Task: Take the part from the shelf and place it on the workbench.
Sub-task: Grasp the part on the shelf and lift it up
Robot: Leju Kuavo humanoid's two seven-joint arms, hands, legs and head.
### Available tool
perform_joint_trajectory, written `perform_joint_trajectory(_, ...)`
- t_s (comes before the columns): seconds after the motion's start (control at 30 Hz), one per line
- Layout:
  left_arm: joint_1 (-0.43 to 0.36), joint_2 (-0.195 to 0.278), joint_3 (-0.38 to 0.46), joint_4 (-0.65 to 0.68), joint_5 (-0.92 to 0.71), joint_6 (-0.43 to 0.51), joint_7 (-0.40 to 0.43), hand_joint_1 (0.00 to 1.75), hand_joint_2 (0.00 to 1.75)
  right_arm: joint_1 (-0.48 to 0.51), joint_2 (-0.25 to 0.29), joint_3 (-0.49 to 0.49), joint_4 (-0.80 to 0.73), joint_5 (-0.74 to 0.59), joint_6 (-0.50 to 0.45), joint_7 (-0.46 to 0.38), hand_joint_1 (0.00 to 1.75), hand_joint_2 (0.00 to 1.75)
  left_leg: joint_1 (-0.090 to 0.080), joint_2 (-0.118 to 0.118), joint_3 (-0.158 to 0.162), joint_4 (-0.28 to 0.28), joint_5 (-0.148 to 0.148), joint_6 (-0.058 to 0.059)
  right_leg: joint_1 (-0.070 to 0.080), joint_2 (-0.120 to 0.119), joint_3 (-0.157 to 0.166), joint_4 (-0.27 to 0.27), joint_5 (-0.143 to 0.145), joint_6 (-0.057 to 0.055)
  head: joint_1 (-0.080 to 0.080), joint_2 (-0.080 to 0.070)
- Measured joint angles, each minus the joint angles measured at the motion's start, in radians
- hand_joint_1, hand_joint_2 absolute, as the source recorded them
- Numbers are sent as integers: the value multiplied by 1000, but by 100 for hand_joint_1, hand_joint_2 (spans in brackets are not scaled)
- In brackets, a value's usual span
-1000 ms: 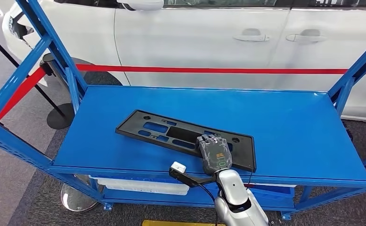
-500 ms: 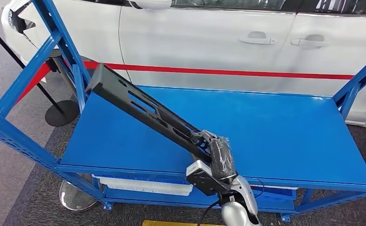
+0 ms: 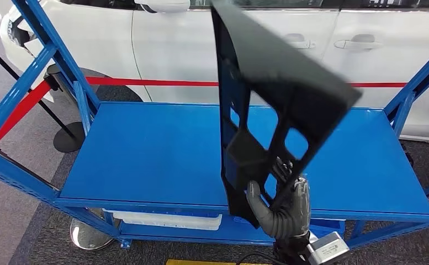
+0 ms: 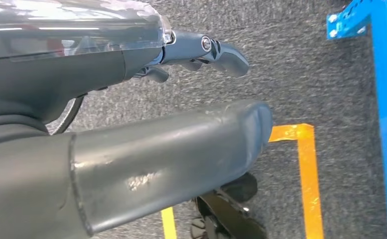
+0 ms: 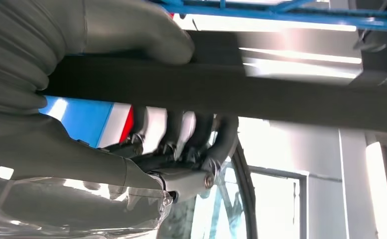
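- Above the front edge of the blue shelf (image 3: pixel 146 160), the part (image 3: pixel 267 105) (a flat black panel with several cut-outs) was already clear of the shelf's top, standing nearly upright and tilted a little, its upper end reaching the top of the head view in front of the white car (image 3: pixel 201 49).
- Judging by that, the first half of the task looked done: the part was lifted off and touched the shelf nowhere that I could see.
- What was left, as I judged it, was the carry to the workbench and the setting down; no workbench appeared in these pictures, so how far off that was could not be told.
- At the part's lower end, the right hand (image 3: pixel 281 207) was clamped on it, the thumb (image 3: pixel 259 207) on one face and the darker fingers (image 5: pixel 201 132) curled round the other face (the right wrist view showed the panel edge-on, pinched between thumb and fingers).
- The grip sat low on a long panel, so most of the part's length stood unsupported above the hand; I judged it could swing or twist during the carry.
- Beside the shelf's foot, over the grey carpet (image 4: pixel 291 64) and the orange floor tape (image 4: pixel 306 169), the left hand (image 4: pixel 181 114) hung with nothing in it, thumb and fingers apart.
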Motion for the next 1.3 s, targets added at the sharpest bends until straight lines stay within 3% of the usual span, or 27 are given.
perform_joint_trajectory(0.07,-3,-2,10,0,1,2,-4,0,0,31,1,-12,-14,-18,11,-17,0,175,-2,-1,56,-116,41,8,3,0,0,10,-9,9,0,0)
perform_joint_trajectory(0.1,-3,-3,15,0,2,5,-8,0,0,50,2,-19,-20,-24,21,-29,0,175,-4,-2,69,-143,45,13,5,0,-2,14,-11,14,0,0)
perform_joint_trajectory(0.23,1,-17,43,0,18,20,-16,0,0,137,16,-51,-31,-19,70,-76,0,175,-3,-3,74,-159,46,40,5,0,-5,26,-24,33,2,0)
perform_joint_trajectory(0.3,-1,-26,56,0,22,27,-16,0,0,174,24,-71,-31,-8,91,-90,0,175,0,-1,75,-164,49,51,1,0,-38,99,-71,44,6,0)
perform_joint_trajectory(0.37,-1,-33,69,0,23,33,-16,0,0,212,34,-95,-30,8,112,-111,0,175,0,1,74,-164,49,56,-3,0,-102,228,-133,51,9,0)
perform_joint_trajectory(0.4,-1,-35,74,0,24,35,-16,0,0,227,39,-104,-30,15,119,-122,0,175,-1,1,74,-164,48,56,-4,0,-126,277,-151,54,9,0)
perform_joint_trajectory(0.47,-1,-36,78,0,25,36,-16,0,0,243,43,-112,-29,21,125,-133,0,175,-1,2,74,-164,48,56,-5,0,-145,314,-160,55,9,0)
perform_joint_trajectory(0.57,-1,-37,79,0,25,36,-16,0,0,244,43,-113,-29,22,125,-133,0,175,-1,2,74,-164,48,56,-5,0,-146,315,-160,55,9,0)
perform_joint_trajectory(0.63,-1,-40,83,0,27,39,-16,0,0,265,50,-123,-24,25,137,-154,0,175,0,1,75,-164,47,56,-8,0,-141,302,-142,56,9,0)
perform_joint_trajectory(0.67,0,-44,88,0,28,41,-16,0,0,285,58,-132,-19,27,150,-174,0,175,0,0,76,-164,46,55,-10,0,-121,261,-114,55,9,0)
perform_joint_trajectory(0.7,1,-49,96,0,29,43,-16,0,0,319,76,-154,-12,28,169,-199,0,175,-2,-1,79,-164,44,48,-10,0,-85,186,-78,51,9,0)
perform_joint_trajectory(0.77,1,-60,113,0,25,43,-17,0,0,382,114,-201,-2,29,191,-223,87,175,-1,-1,83,-154,30,24,-9,1,-16,45,-22,28,7,0)
perform_joint_trajectory(0.8,2,-64,120,0,23,43,-17,0,0,405,131,-223,1,27,194,-223,131,175,-1,-1,75,-130,10,12,-8,2,2,8,-13,15,5,0)
perform_joint_trajectory(0.83,2,-65,123,0,20,43,-17,0,0,414,138,-234,1,22,195,-216,175,175,0,0,58,-88,-18,7,-9,1,3,5,-11,6,3,0)
perform_joint_trajectory(0.9,2,-66,128,0,17,43,-18,0,0,423,145,-248,1,-1,216,-205,175,175,0,0,-1,45,-88,3,-5,-1,2,6,-12,0,0,0)
perform_joint_trajectory(0.93,3,-66,129,0,15,43,-18,0,0,427,146,-254,2,-16,235,-201,175,175,0,0,-25,98,-107,3,-2,-2,2,7,-12,-1,0,0)
perform_joint_trajectory(0.97,4,-66,130,0,13,43,-18,0,0,431,148,-259,3,-30,252,-197,175,175,0,0,-35,122,-107,3,0,-2,2,9,-13,-2,0,0)
perform_joint_trajectory(1.0,4,-66,131,0,11,42,-18,0,0,433,149,-264,4,-40,265,-194,175,175,-1,0,-26,104,-86,6,2,-1,3,10,-14,-3,0,0)
perform_joint_trajectory(1.07,4,-66,133,0,8,42,-19,0,0,437,151,-272,6,-52,277,-190,175,175,-3,0,36,-25,-18,17,5,0,6,13,-18,-3,-1,0)
perform_joint_trajectory(1.13,2,-67,136,0,4,42,-21,0,0,441,153,-278,7,-64,280,-186,175,175,-9,1,87,-134,20,28,9,0,7,18,-21,4,0,0)
perform_joint_trajectory(1.23,3,-68,142,0,1,41,-20,0,0,445,155,-285,8,-86,280,-183,175,175,-14,0,95,-160,26,38,9,-1,6,17,-21,18,0,0)
perform_joint_trajectory(1.3,4,-72,146,-1,1,41,-17,0,0,449,156,-291,8,-93,279,-182,175,175,-9,2,99,-172,34,50,8,0,-1,36,-38,30,2,0)
